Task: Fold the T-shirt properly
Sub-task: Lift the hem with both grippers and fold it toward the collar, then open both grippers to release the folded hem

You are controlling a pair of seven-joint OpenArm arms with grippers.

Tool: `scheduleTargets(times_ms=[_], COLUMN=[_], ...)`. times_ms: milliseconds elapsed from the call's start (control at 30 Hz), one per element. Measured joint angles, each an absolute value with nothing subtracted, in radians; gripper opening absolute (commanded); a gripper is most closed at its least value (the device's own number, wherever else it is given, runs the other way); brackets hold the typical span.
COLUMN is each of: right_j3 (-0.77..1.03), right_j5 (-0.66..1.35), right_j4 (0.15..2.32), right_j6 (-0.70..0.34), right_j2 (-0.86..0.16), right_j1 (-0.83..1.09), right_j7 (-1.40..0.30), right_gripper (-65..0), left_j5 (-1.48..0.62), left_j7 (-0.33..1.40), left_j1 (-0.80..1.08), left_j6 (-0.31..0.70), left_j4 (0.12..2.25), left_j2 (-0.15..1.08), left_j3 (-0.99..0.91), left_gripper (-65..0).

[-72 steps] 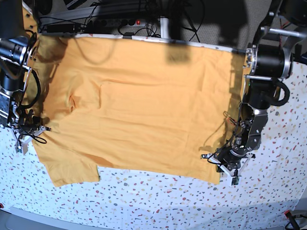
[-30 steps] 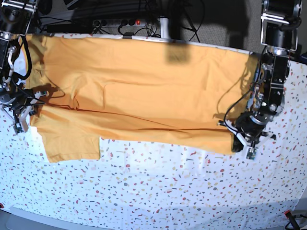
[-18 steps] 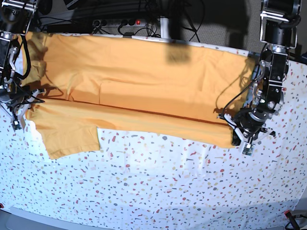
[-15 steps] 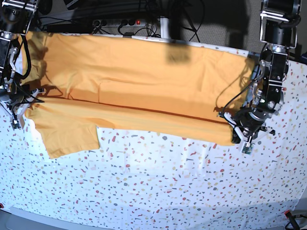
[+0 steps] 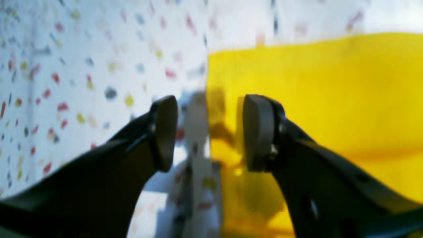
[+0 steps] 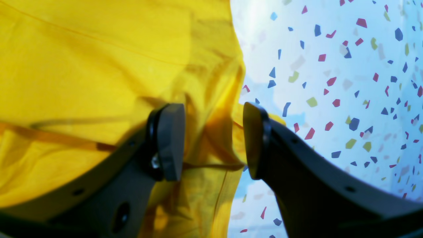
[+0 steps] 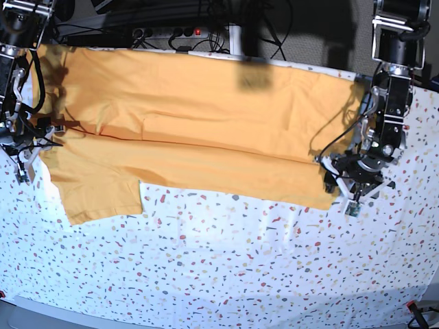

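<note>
The orange-yellow T-shirt [image 7: 206,116] lies across the back half of the table, its near part doubled over along a long crease. One sleeve [image 7: 103,199] sticks out at the front left. My left gripper [image 7: 346,188] is at the shirt's front right corner. In the left wrist view [image 5: 208,132] it is open, and the cloth's edge [image 5: 314,92] runs between the pads untouched. My right gripper [image 7: 26,156] is at the shirt's left edge. In the right wrist view [image 6: 213,138] it is open, with loose cloth [image 6: 99,66] lying between the pads.
The white speckled tablecloth [image 7: 240,260] covers the table in front of the shirt. A power strip and cables [image 7: 171,31] lie behind the table's far edge. Both arm columns stand at the table's left and right sides.
The doubled-over band of shirt has been carried farther toward the back and is now wider. Both grippers moved back with it, and their jaws now stand open around the cloth.
</note>
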State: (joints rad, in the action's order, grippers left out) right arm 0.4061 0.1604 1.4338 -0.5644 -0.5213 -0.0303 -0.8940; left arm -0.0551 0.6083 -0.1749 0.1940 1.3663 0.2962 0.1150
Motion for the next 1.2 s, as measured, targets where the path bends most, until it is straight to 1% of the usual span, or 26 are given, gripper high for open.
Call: scheduleTargets(times_ms=[67, 167, 233, 333, 400, 533, 600, 733, 833, 900, 1000, 1133, 1167, 1200], right_j3=[0.406, 0.406, 0.406, 0.406, 0.406, 0.407, 0.408, 0.408, 0.408, 0.407, 0.407, 0.407, 0.407, 0.407], right_j5=[0.160, 0.161, 0.199, 0.272, 0.321, 0.371, 0.370, 0.384, 0.493, 0.515, 0.524, 0.523, 0.523, 0.523], right_j4=[1.434, 1.434, 1.433, 1.433, 1.433, 1.433, 1.433, 1.433, 1.433, 1.434, 1.434, 1.434, 1.434, 1.434], right_j6=[-0.564, -0.564, -0.562, -0.560, -0.559, -0.557, -0.557, -0.560, -0.611, -0.627, -0.641, -0.651, -0.651, -0.651], right_j2=[-0.521, -0.521, -0.522, -0.521, -0.521, -0.509, -0.489, -0.437, -0.398, -0.372, -0.339, -0.310, -0.307, -0.304], right_j1=[-0.031, -0.032, -0.041, -0.065, -0.085, -0.139, -0.169, -0.218, -0.241, -0.251, -0.258, -0.258, -0.260, -0.261], right_j7=[-0.896, -0.879, -0.869, -0.869, -0.870, -0.870, -0.870, -0.873, -0.872, -0.873, -0.873, -0.868, -0.868, -0.868], right_gripper=[-36.3, -36.3, -36.3, -36.3, -36.3, -36.3, -36.3, -36.3, -36.3, -36.3, -36.3, -36.3, -36.3, -36.3], left_j5=[-0.020, -0.007, -0.008, -0.030, -0.031, -0.031, -0.032, -0.064, -0.064, -0.034, 0.043, 0.033, 0.033, 0.033], left_j7=[0.630, 0.602, 0.527, 0.340, 0.313, 0.320, 0.331, 0.378, 0.407, 0.411, 0.469, 0.529, 0.532, 0.535], left_j1=[-0.175, -0.175, -0.175, -0.178, -0.188, -0.206, -0.242, -0.353, -0.426, -0.458, -0.477, -0.477, -0.477, -0.477], left_j6=[0.193, 0.190, 0.190, 0.191, 0.191, 0.194, 0.197, 0.193, 0.190, 0.194, 0.194, 0.194, 0.194, 0.194], left_j4=[1.366, 1.366, 1.366, 1.366, 1.366, 1.359, 1.312, 1.124, 0.976, 0.910, 0.873, 0.873, 0.873, 0.873], left_j2=[0.297, 0.297, 0.297, 0.296, 0.286, 0.257, 0.239, 0.204, 0.174, 0.157, 0.147, 0.149, 0.149, 0.149], left_j3=[0.115, 0.115, 0.115, 0.116, 0.117, 0.117, 0.118, 0.117, 0.116, 0.116, 0.116, 0.116, 0.116, 0.116], left_gripper=[-33.9, -33.9, -33.9, -33.9, -34.0, -34.1, -34.1, -34.1, -34.1, -34.1, -34.1, -34.1, -34.9, -37.6])
